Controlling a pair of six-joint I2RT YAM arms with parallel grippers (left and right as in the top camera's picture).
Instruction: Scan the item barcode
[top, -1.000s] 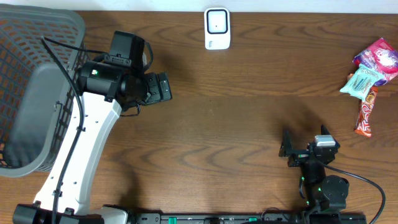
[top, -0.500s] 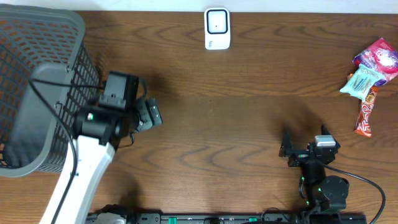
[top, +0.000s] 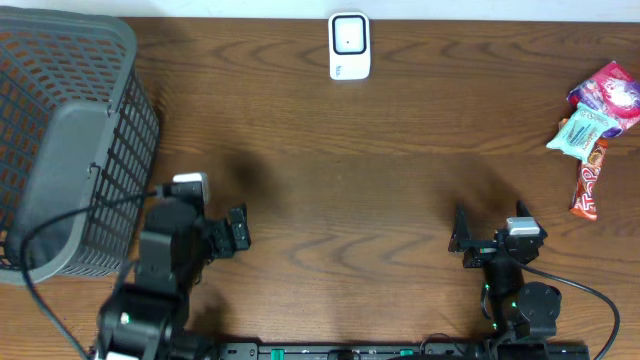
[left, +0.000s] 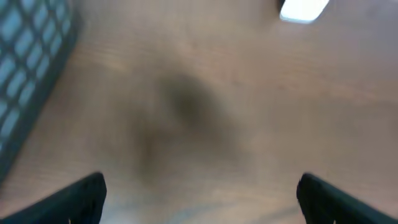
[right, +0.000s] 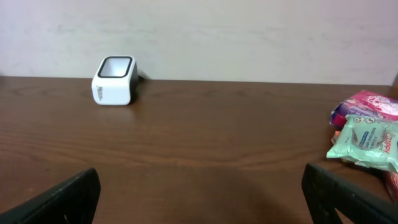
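Left end effector: was seen wide, empty.
Right end effector: wide, empty.
Teal packet: judged light, crinkly; edge pinch advised.

Left arm pulled back from mid-table, now folded near front edge, beside basket corner

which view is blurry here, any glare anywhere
Left wrist: heavily blurred, scanner and basket reduced to smears. Right wrist: sharp, packets clear. Overhead: sharp, even light, no glare, only soft shadows on the table.
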